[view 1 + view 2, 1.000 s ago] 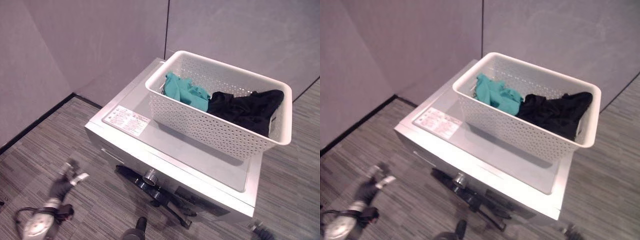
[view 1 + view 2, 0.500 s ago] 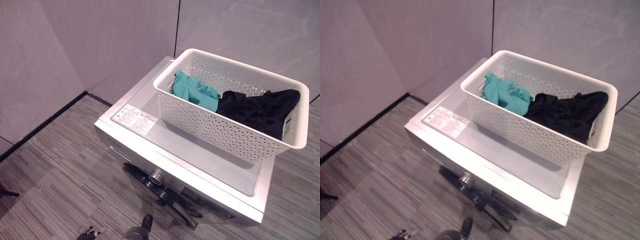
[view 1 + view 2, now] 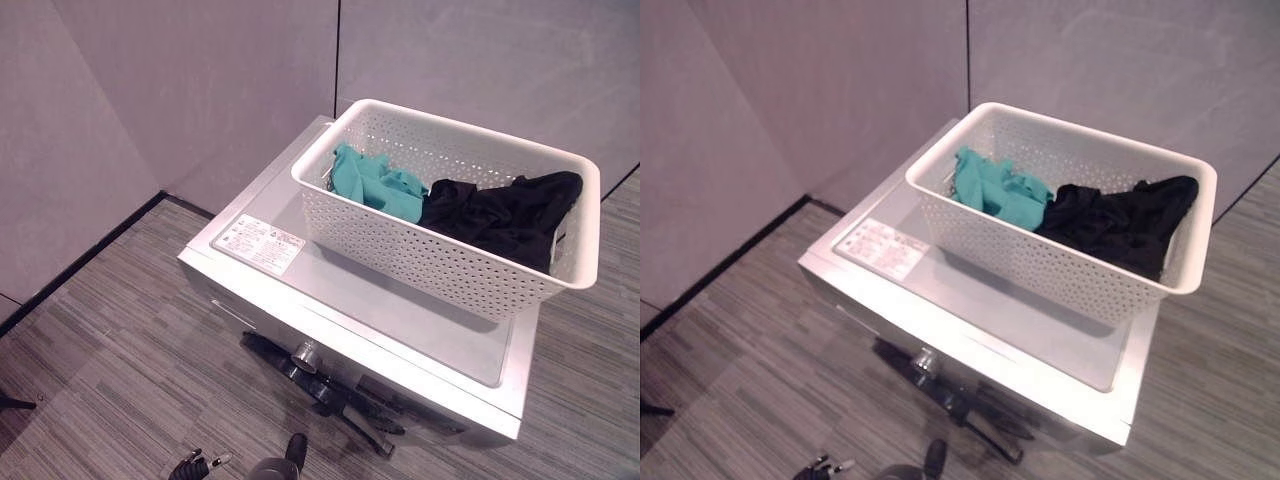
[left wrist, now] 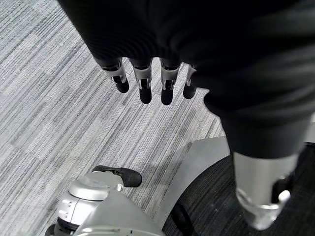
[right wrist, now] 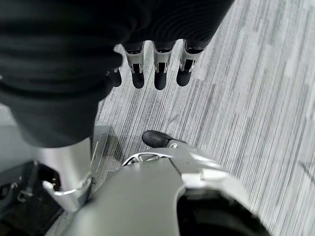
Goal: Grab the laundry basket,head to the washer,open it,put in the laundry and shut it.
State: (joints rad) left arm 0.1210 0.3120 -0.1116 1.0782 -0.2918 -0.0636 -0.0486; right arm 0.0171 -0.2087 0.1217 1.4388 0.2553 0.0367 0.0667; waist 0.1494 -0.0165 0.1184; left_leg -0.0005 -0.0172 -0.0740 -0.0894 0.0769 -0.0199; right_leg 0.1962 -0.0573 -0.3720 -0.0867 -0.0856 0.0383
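Hanging straight and relaxed over the striped grey carpet (image 4: 59,98), the left hand (image 4: 147,83) holds nothing; its palm is hidden under the dark cover. The right hand (image 5: 157,69) hangs the same way, fingers loose and empty, above the same floor. Up and ahead of both hands, well apart from them, the white perforated laundry basket (image 3: 440,260) sits on top of the silver washer (image 3: 400,330), toward its rear, near the grey wall panels (image 3: 200,90). Inside it lie a teal garment (image 3: 375,185) and beside it a black garment (image 3: 500,215) draped up to the far rim. A label (image 3: 262,243) sits on the washer's top. The washer's front is mostly cut off from above, so its door is hard to make out.
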